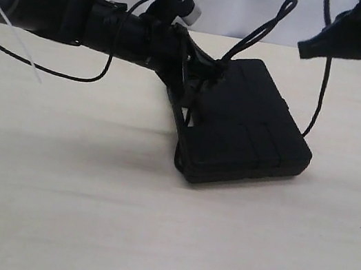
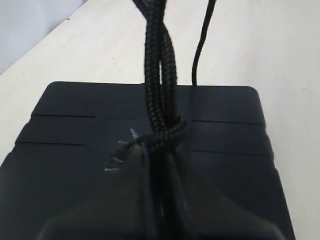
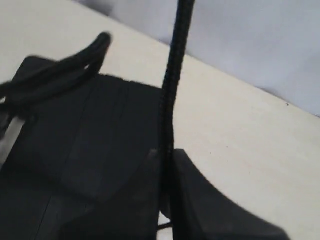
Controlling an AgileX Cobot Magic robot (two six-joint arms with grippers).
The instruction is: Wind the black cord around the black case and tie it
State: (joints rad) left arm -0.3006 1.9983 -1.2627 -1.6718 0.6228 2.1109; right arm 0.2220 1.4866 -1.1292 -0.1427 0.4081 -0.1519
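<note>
Exterior view: the black case (image 1: 251, 130) sits mid-table (image 1: 82, 216). The left gripper (image 1: 209, 70) is at its far left corner, gripping the black cord (image 1: 262, 30), whose loop stands up above the case. The right gripper (image 1: 307, 49) hangs upper right, and a strand drops from it to the case's right edge.

Left wrist view: the jaws pinch doubled strands just below a wrap (a frayed greyish tuft (image 2: 116, 159) sits beside it).

Right wrist view: the jaws are closed on one straight strand, over the case.

The exterior view looks down at a slant on the table (image 1: 82, 216); both wrist views sit close above the shared black case (image 1: 253, 120).
</note>
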